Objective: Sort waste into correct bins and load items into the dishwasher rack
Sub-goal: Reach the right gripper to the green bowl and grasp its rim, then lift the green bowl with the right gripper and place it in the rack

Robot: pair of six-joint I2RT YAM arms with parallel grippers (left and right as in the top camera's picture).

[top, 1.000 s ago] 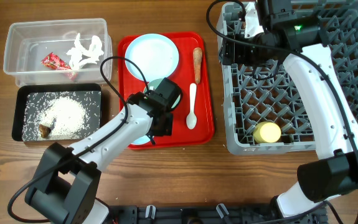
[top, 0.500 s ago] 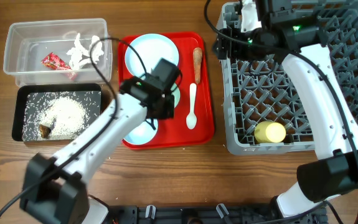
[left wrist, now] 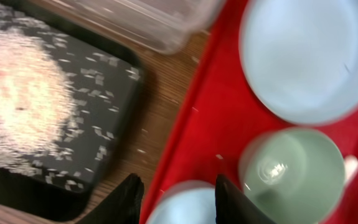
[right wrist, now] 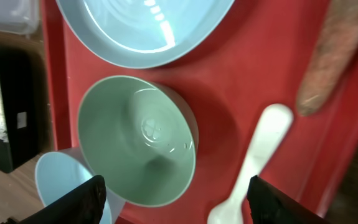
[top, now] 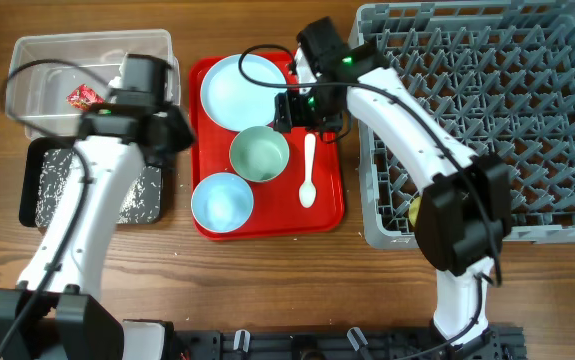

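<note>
On the red tray [top: 332, 205] lie the pale blue plate [top: 247, 88], the pale green bowl [top: 260, 153], the pale blue bowl [top: 222, 200] and the white spoon [top: 308, 172]. My right gripper [top: 302, 108] hangs open and empty above the tray's back right, hiding the carrot-like stick from overhead. The stick [right wrist: 334, 50] shows in the right wrist view beside the spoon [right wrist: 253, 162], with the green bowl [right wrist: 138, 140] between my open fingers [right wrist: 179, 202]. My left gripper [top: 164, 135] is open and empty at the bins' right edge. It also shows open [left wrist: 179, 202] in the left wrist view.
The clear tub [top: 27, 60] holds the red-and-white wrapper [top: 82, 96] and white scraps. The black tray [top: 42, 205] holds rice [left wrist: 23, 93]. The grey rack [top: 507, 110] fills the right; the yellow cup [top: 414, 210] in it peeks out under my right arm.
My left arm swung left off the red tray to the bins, uncovering the bowls. My right arm moved from the rack's back left corner to over the red tray.
</note>
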